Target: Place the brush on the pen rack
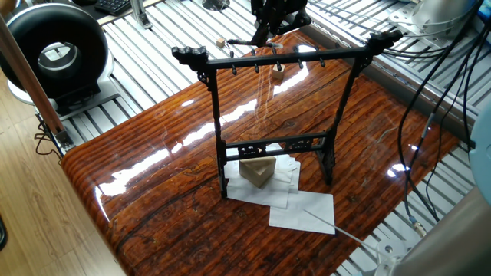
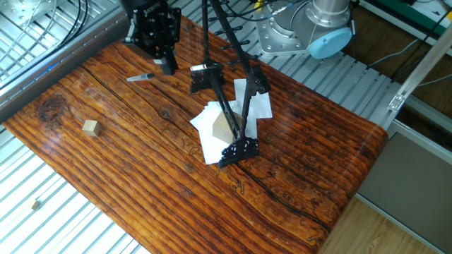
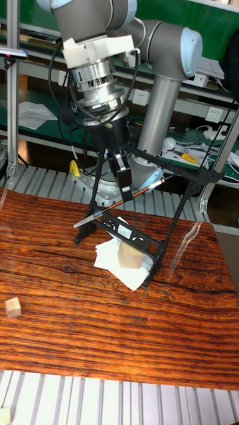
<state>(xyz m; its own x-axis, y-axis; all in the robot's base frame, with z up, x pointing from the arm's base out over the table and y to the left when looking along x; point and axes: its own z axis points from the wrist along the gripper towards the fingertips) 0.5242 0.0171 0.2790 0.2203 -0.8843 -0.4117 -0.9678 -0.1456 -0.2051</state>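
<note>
My gripper is shut on the brush, a thin dark shaft held tilted above the table with its low end to the left. It hangs just in front of the pen rack, a tall black frame whose top crossbar carries small pegs. In the other fixed view the gripper hovers over the table's far corner, the brush sticking out both sides, its pale end near the pen rack. In one fixed view the gripper and the brush are behind the rack's crossbar.
A tan wooden block sits on white papers between the rack's feet. A small wooden cube lies on the table's left part. Cables hang beside the table, and a black round device stands off it.
</note>
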